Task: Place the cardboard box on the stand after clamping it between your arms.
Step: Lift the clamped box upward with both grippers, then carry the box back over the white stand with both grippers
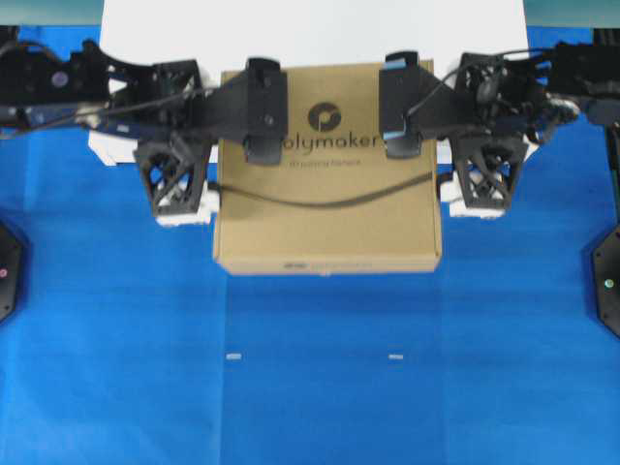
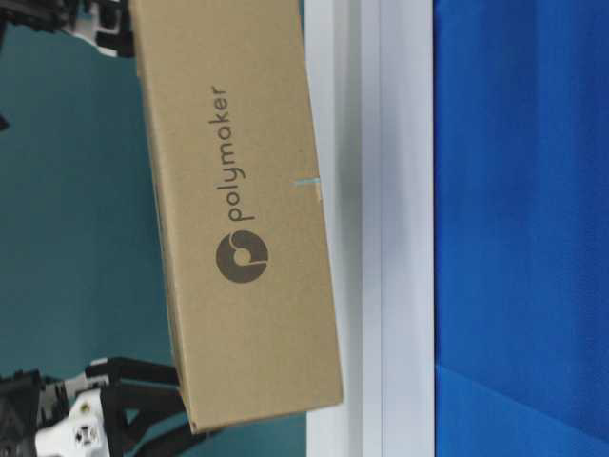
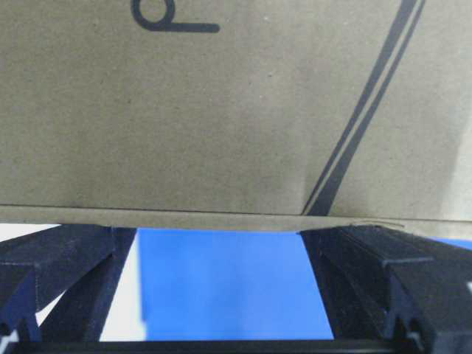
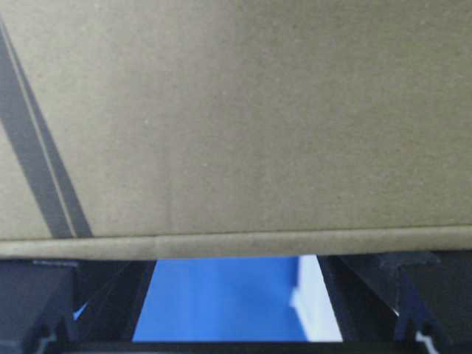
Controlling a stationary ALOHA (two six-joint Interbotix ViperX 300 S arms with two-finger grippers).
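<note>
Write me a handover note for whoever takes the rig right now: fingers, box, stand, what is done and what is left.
Left gripper: fingers open wide, pressed against the left side of the cardboard box.
Right gripper: fingers open wide, pressed against the box's right side.
Box: clamped between the two arms, logo side up. Its far part overlaps the near edge of the stand; the rest hangs over the blue table. In the table-level view it looks tilted, not lying flat.
Done: box clamped and brought to the stand's edge.
Left: carry it fully over the stand, set it down flat, draw the arms apart.
</note>
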